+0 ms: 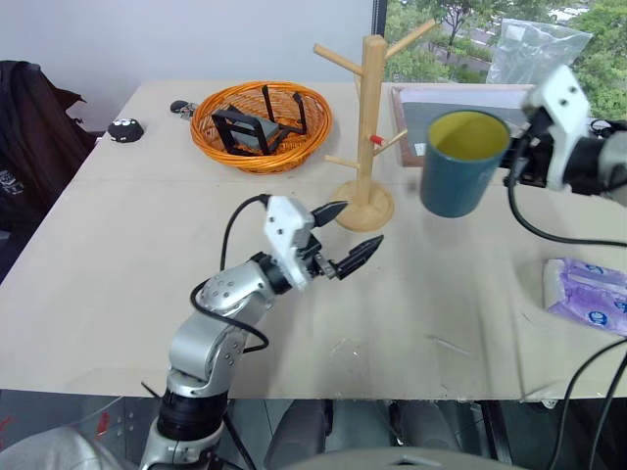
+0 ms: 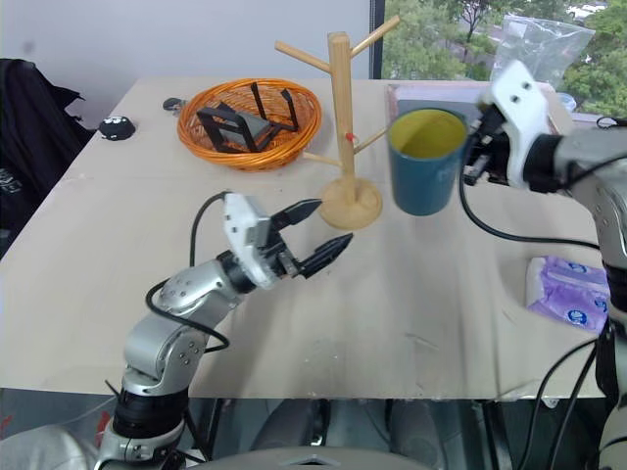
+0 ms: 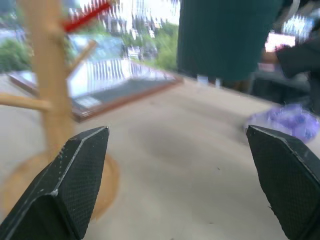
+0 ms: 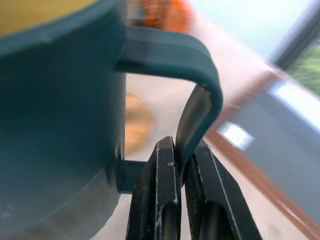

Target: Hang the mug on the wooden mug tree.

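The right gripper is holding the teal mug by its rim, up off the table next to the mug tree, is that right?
Not by the rim. The right gripper is shut on the handle of the mug, as the right wrist view shows. The mug is indeed off the table, beside the wooden mug tree.

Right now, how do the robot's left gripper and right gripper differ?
The left gripper is open and empty, while the right gripper is shut on the handle of the mug. The left gripper is well above the table, near the wooden mug tree; the right gripper holds the mug in the air. Both have two black fingers.
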